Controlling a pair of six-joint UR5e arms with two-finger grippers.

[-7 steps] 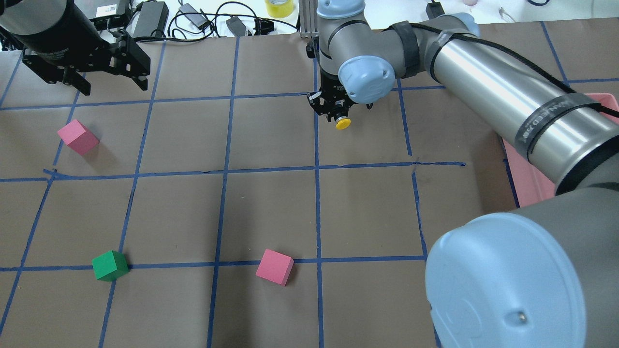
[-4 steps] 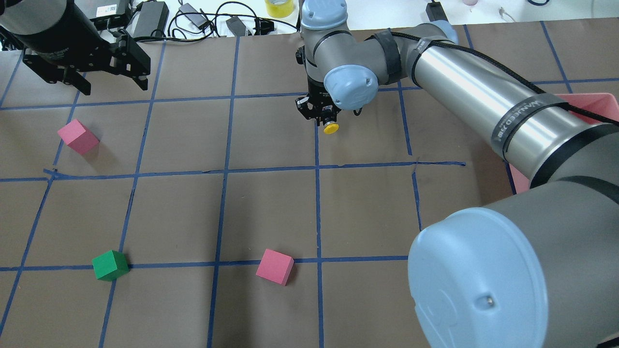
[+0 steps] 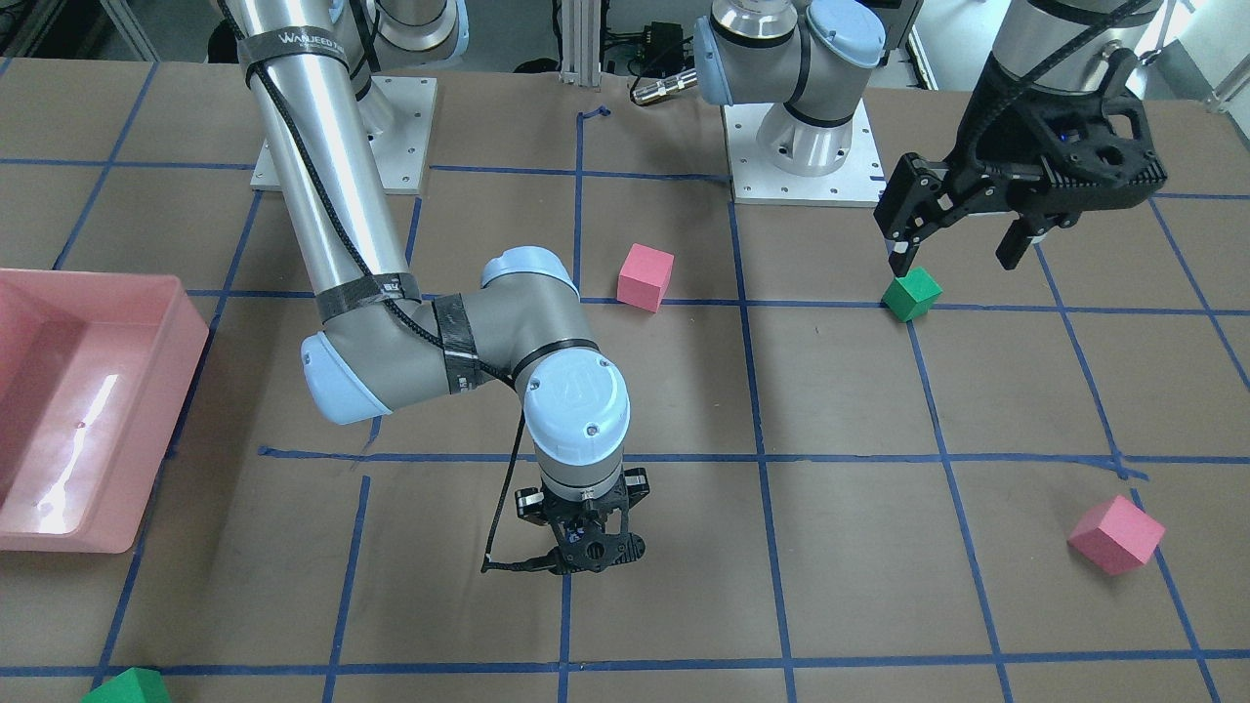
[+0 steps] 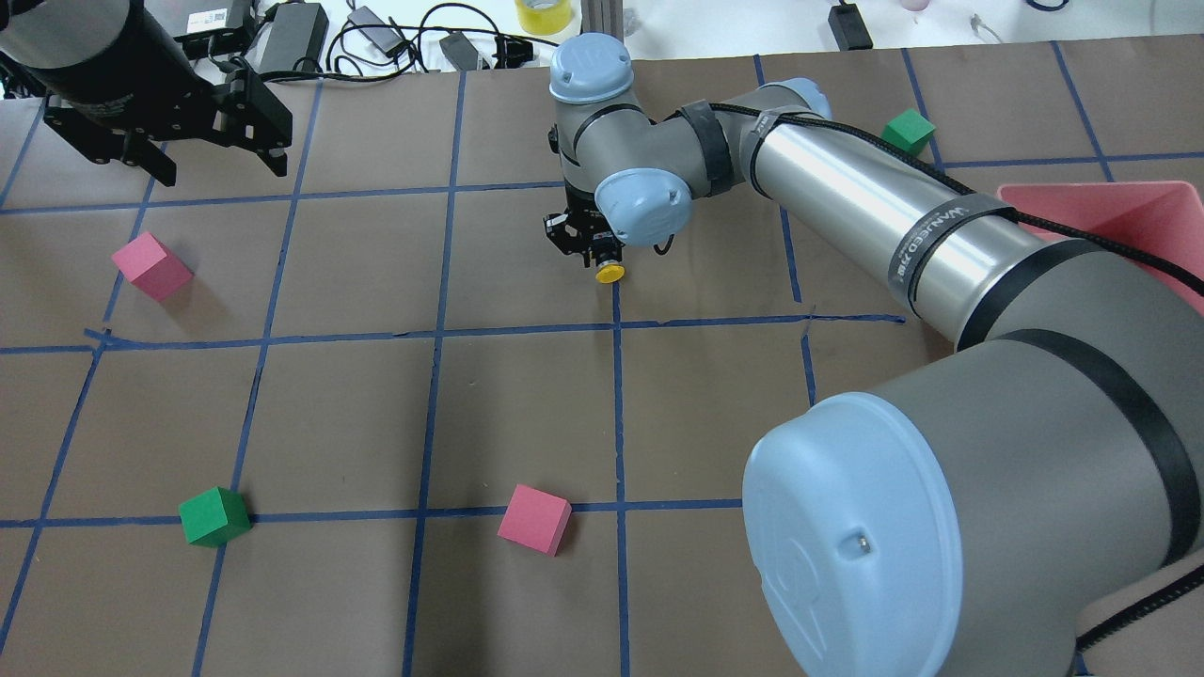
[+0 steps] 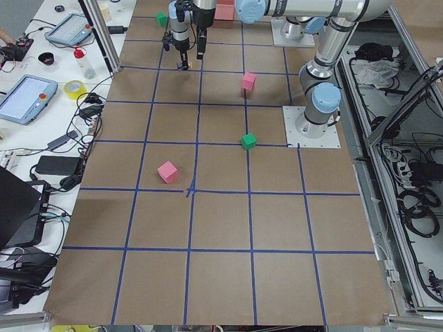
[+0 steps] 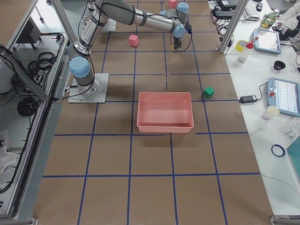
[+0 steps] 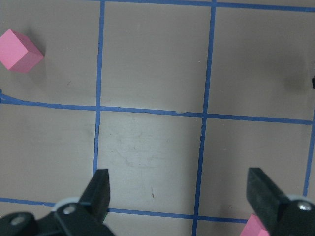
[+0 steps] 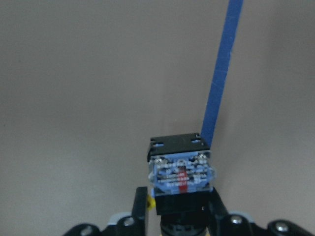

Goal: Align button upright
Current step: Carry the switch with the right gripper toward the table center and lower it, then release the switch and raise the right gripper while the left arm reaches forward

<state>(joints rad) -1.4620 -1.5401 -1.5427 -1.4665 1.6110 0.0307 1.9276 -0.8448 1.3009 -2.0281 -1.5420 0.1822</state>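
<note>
button (image 4: 609, 274) sits clamped in the right gripper (image 4: 591, 246), yellow cap jutting out beside the fingers. over the last second the arm has carried it sideways to the blue tape line (image 8: 221, 73) — gripped, not yet stood upright. left gripper (image 7: 179, 189) hangs spread apart, empty.

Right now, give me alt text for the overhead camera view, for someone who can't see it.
The right claw, reaching over a brown table gridded with blue tape, is shut on the button, yellow cap showing beneath it. The left claw hangs open at top left. Two pink cubes, two green cubes and a pink bin sit elsewhere.
</note>
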